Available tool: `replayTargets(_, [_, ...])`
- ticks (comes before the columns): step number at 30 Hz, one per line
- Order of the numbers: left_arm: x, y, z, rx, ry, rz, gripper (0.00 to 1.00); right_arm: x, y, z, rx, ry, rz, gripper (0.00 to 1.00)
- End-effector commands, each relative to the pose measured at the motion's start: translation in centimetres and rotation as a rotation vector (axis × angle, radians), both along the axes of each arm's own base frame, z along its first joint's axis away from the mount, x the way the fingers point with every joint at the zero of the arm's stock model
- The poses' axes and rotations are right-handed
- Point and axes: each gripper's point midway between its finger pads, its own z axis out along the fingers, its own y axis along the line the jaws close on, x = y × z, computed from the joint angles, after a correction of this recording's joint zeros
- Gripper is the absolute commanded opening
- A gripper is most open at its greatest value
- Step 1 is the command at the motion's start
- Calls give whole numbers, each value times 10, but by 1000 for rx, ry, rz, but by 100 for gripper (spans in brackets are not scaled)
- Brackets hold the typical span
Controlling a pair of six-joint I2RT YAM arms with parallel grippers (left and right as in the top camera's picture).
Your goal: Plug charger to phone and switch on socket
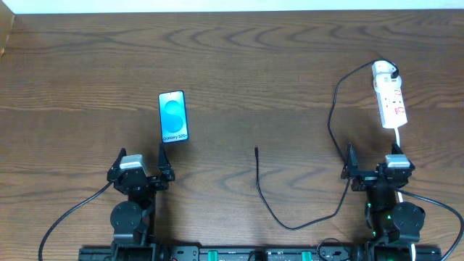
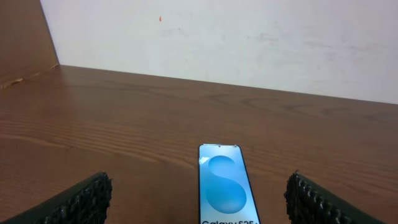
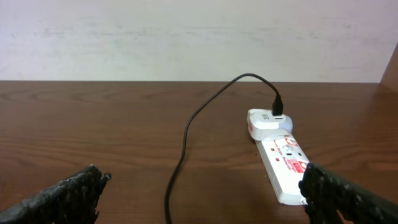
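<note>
Charger [image 1: 258,174]: a thin black cable on the table. Its free plug tip [image 1: 256,151] lies at centre frame in the overhead view, pointing toward the top edge. The cable loops toward the bottom edge, then climbs along the right.
Charger, far end: already seated in the white adapter [image 3: 266,122] at the far end of the socket.
Phone [image 1: 173,117]: flat and screen-up, left of centre and well apart from the plug tip, with nothing in its port. Its short lower edge faces the bottom of the frame.
Socket [image 1: 391,101]: a white strip at the upper right. Whether its switch is on cannot be told.
Progress: judged to be at the start. Picking up the tip, joining it to the phone and pressing the switch all remain.
Left gripper [image 1: 142,165]: jaws spread wide and empty, just below the phone.
Right gripper [image 1: 375,168]: jaws fully apart and empty, below the socket, with the cable running just beside its left finger.
Open room: bare table [image 1: 239,65] between phone and tip and across the upper middle.
Edges: the far table edge runs along the top of the frame. The arm bases crowd the bottom edge, where the cable loop lies near.
</note>
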Motion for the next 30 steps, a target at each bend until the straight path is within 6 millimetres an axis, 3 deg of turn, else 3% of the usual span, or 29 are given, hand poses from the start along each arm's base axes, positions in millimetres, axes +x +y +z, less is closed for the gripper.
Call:
replayTargets(1, [-1, 2, -18, 15, 52, 6, 89, 0, 0, -1, 13, 0, -2, 99])
replayTargets(6, [-1, 1, -10, 10, 36, 5, 89, 0, 0, -1, 13, 0, -3, 99])
replayTargets(20, [-4, -3, 60, -28, -57, -17, 89, 0, 0, -1, 13, 0, -3, 99])
replayTargets(30, [23, -3, 111, -27, 10, -17, 89, 0, 0, -1, 13, 0, -3, 99])
